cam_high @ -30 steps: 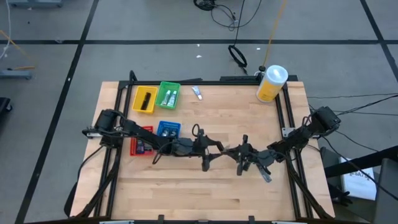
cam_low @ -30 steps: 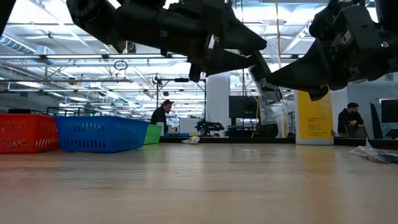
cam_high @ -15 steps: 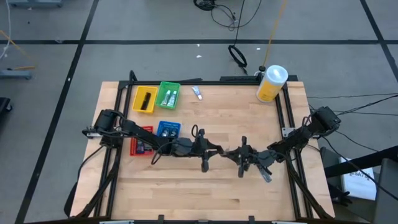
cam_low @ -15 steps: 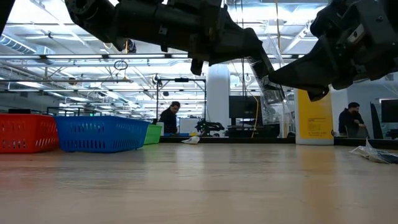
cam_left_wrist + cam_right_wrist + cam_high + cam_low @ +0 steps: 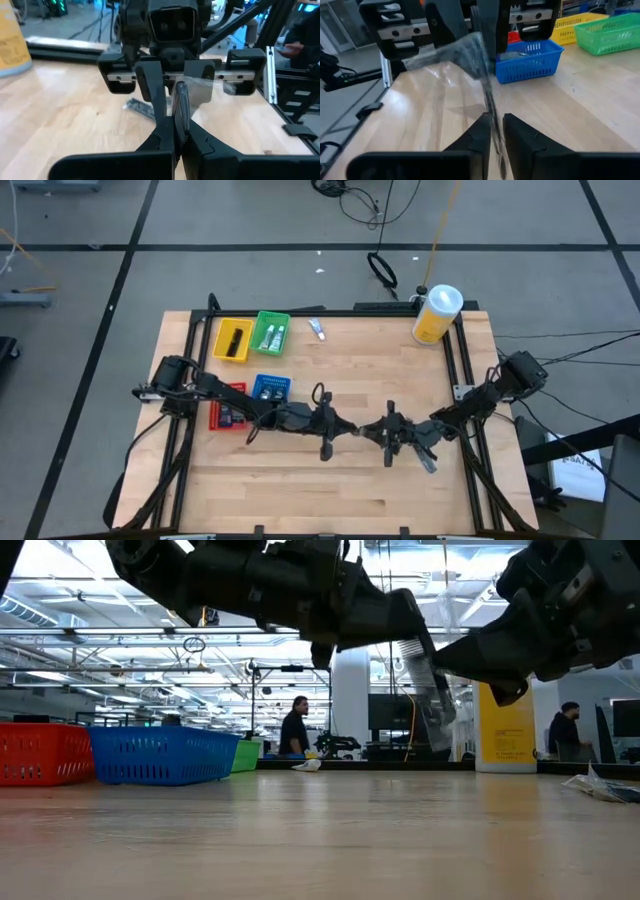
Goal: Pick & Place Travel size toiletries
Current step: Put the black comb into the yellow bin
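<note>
Clear packet [image 5: 428,690], perhaps pinched, aloft
</note>
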